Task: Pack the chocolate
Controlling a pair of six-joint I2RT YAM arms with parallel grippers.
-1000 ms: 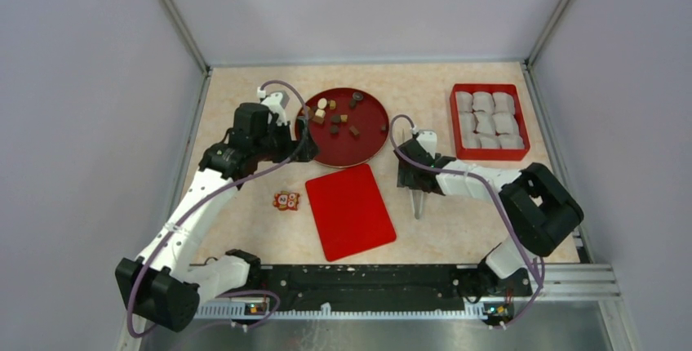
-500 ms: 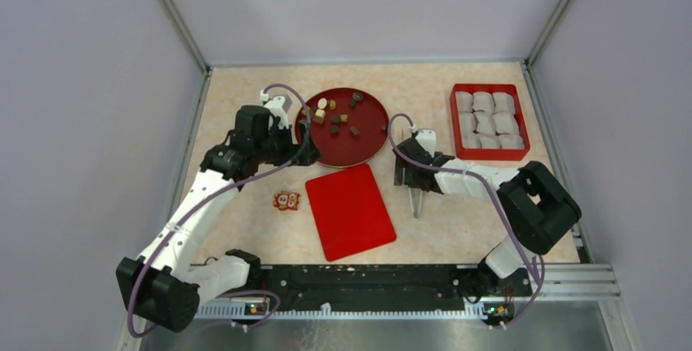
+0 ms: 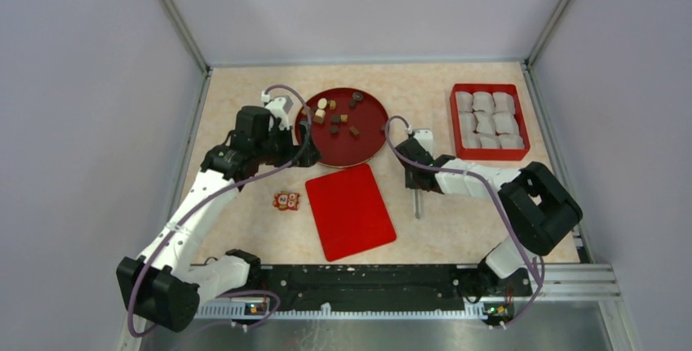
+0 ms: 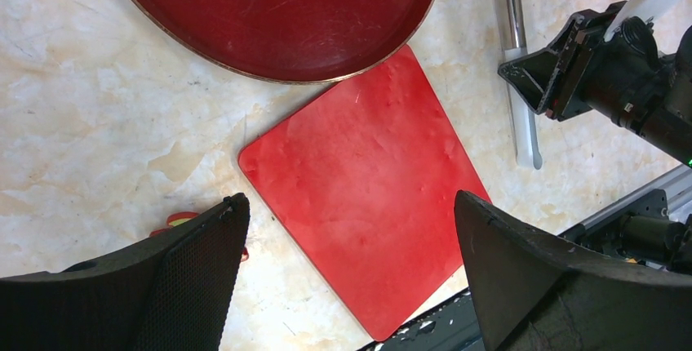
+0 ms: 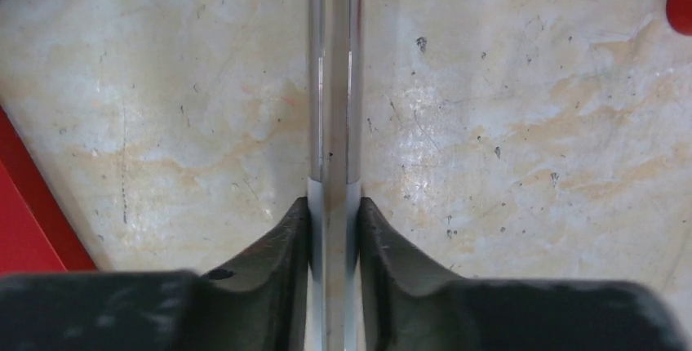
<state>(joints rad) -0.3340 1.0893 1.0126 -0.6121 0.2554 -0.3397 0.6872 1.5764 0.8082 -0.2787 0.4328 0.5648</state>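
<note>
The chocolate (image 3: 334, 118) lies as several small dark, tan and white chunks on a round red plate (image 3: 367, 143). My left gripper (image 3: 303, 126) hovers at the plate's left edge, open and holding nothing. In the left wrist view its fingers (image 4: 351, 200) frame the flat red lid (image 4: 367, 204); no chocolate shows there. My right gripper (image 3: 414, 179) is low over the table, right of the plate, shut on metal tongs (image 3: 418, 204). Up close, both fingers (image 5: 334, 212) press on the two arms of the tongs (image 5: 334, 82).
A red box (image 3: 454, 122) of white crinkled paper cups stands at the back right. The flat red lid (image 3: 349, 211) lies in the middle front. A small red-orange packet (image 3: 286, 200) lies to its left. Grey walls enclose the table.
The right gripper's jaws have closed onto the tongs, and it has stayed in place. The left arm has barely moved.
</note>
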